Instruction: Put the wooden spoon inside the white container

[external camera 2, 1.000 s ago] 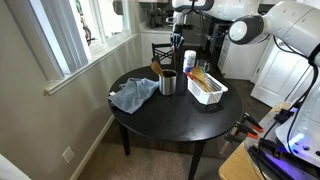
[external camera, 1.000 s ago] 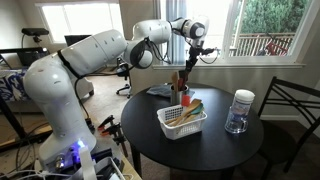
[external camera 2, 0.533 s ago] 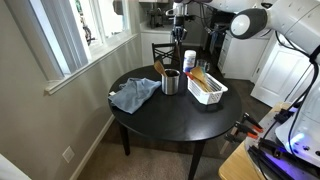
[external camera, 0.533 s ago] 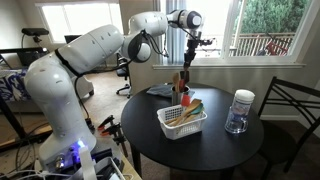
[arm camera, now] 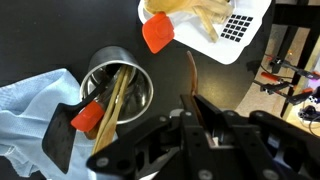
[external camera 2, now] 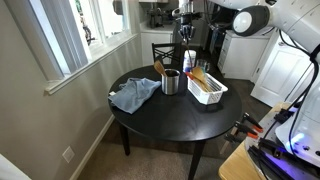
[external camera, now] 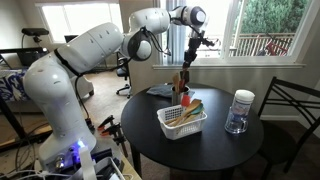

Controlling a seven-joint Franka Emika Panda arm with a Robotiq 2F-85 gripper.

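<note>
Wrist view: gripper [arm camera: 197,108] clenched on wooden spoon [arm camera: 192,72], handle end; spoon hangs high over table [arm camera: 45,30], near white container [arm camera: 252,32]. Likely light, stiff, slender; end-hold may swing.

Looking down from the wrist, we saw the gripper [arm camera: 203,118] across the lower edge, its dark fingers [arm camera: 222,122] closed on the thin brown handle of the wooden spoon [arm camera: 192,75], which ran up from between them over the black worktop [arm camera: 60,30]. At the upper right lay the white container [arm camera: 250,40], holding pale tan utensils, with an orange spatula [arm camera: 157,35] hanging over its rim. Left of the spoon stood a round metal cup [arm camera: 142,85] holding a light wooden spatula [arm camera: 113,105], a black turner [arm camera: 62,135] and a red utensil [arm camera: 88,116], with a crumpled pale blue cloth [arm camera: 28,105] against it.
</note>
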